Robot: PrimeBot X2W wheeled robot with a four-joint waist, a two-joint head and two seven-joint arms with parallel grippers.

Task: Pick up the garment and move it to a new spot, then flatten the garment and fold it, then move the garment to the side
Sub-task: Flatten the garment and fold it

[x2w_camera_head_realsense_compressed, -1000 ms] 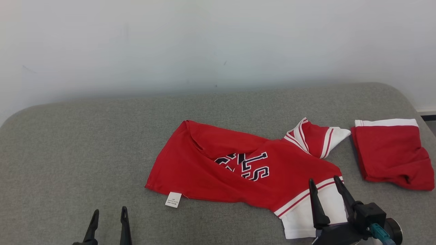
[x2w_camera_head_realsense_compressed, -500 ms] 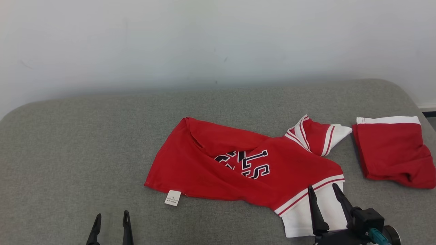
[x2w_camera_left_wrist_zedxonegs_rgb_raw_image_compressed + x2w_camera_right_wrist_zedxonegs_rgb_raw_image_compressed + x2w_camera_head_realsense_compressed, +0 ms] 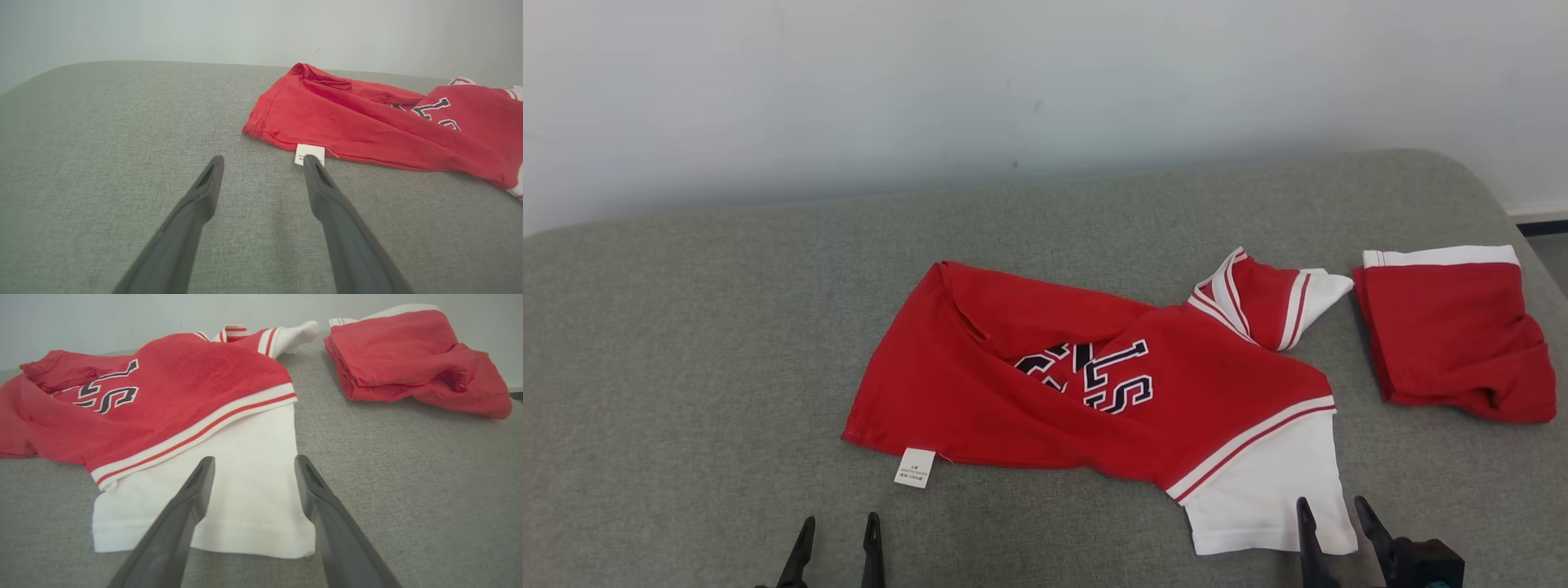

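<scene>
Head view, near edge first: the robot's left claw (image 3: 840, 523) at 7 o'clock and its right claw (image 3: 1331, 505) at 5 o'clock both stand released, fingers spread and empty, at the front of the grey fabric-covered table (image 3: 686, 327). The left one hangs over bare fabric just short of the white label (image 3: 916, 467) that sticks out from the hem. The right one points across the white sleeve (image 3: 1258, 498), though its tips do not touch the cloth. That split stance looks deliberate: one claw for each near end of the garment (image 3: 980, 384), so it can be lifted without bunching.

The garment, a red jersey, lies at the table's centre, slanting from 9 o'clock toward 3 o'clock. It is rumpled, with a flap folded over part of its dark lettering (image 3: 1111, 384), a sign that pickup, flattening and folding all lie ahead. Its far sleeve (image 3: 1282, 298), striped red and white, pokes out toward 2 o'clock. At 3 o'clock, apart from the jersey, a folded red piece (image 3: 1454, 335) with a white band sits near the table's edge, probably the side spot for finished work. Behind, at 12 o'clock, a pale wall (image 3: 1013, 82) closes the scene.
</scene>
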